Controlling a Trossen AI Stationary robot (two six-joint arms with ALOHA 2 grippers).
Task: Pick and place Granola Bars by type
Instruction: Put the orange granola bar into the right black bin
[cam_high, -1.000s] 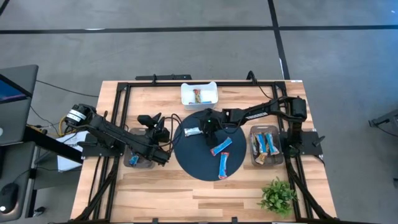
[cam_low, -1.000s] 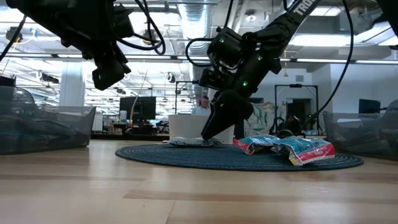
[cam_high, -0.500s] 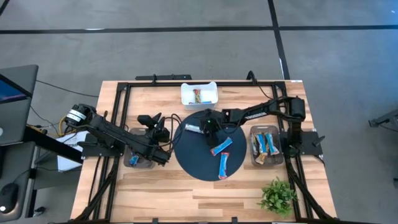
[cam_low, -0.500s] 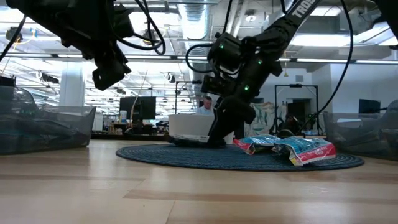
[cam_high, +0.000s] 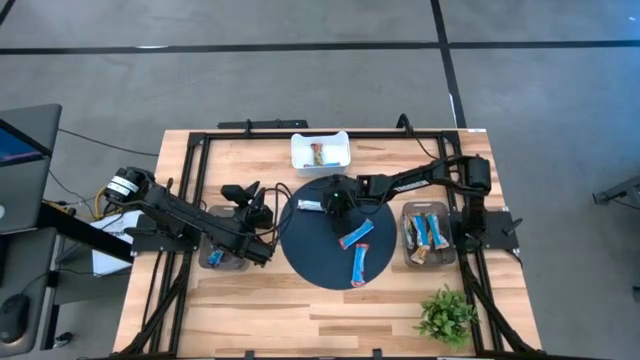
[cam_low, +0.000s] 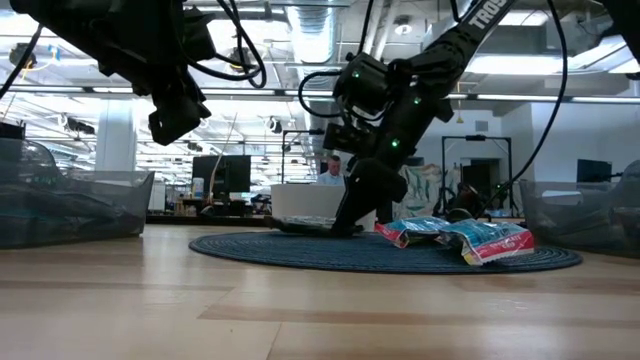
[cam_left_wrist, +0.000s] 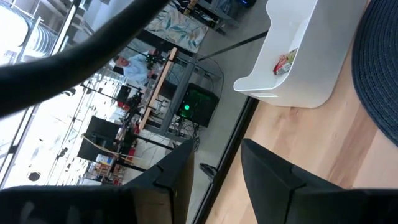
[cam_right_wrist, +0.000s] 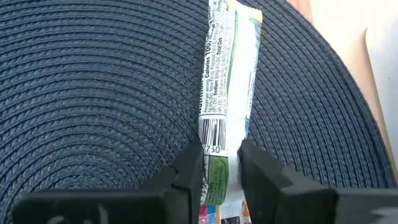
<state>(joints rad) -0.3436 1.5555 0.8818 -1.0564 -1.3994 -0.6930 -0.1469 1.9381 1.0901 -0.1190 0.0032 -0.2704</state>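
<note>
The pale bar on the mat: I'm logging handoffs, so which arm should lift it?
Right. The right gripper is down on the mat, fingers either side of the pale bar; the left gripper hangs off the mat.

The wrapped bar (cam_right_wrist: 227, 93) lying on the dark woven mat (cam_right_wrist: 93, 93) carries small nutrition print along its back seam; the word "Calories" and the figure "100" can be made out there, the rest too fine to read. A barcode sits lower on the same wrapper, with the digits "7730" beside it. In the low view, white letters "TR" show on the right arm (cam_low: 487, 15).
</note>
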